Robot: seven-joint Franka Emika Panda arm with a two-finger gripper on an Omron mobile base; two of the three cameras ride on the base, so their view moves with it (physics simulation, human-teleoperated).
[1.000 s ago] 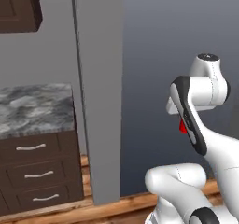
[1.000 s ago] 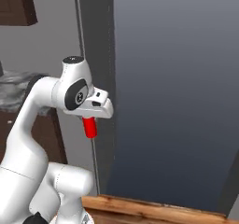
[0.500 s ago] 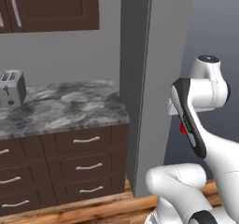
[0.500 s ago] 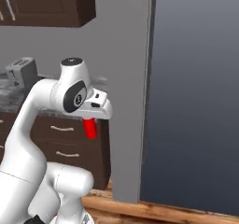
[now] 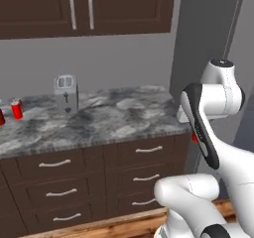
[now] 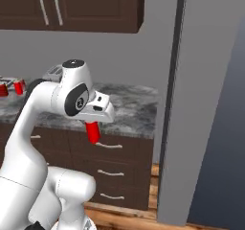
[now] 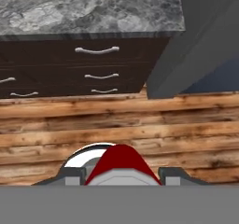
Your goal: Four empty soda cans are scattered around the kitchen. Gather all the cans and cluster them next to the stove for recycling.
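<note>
The base has swung since a moment ago: the grey wall panel (image 6: 201, 128) that was ahead of me now stands to my right, and a marble counter (image 5: 99, 120) has come into sight. My gripper (image 6: 93, 131) is clamped on 1 red soda can (image 6: 92, 132), which hangs below my hand, above the wooden floor (image 7: 116, 125). Beyond the can are dark drawers (image 7: 84, 69). Far to my left on the counter stand a toaster (image 5: 65, 93) and 3 more soda cans (image 5: 17, 109).
</note>
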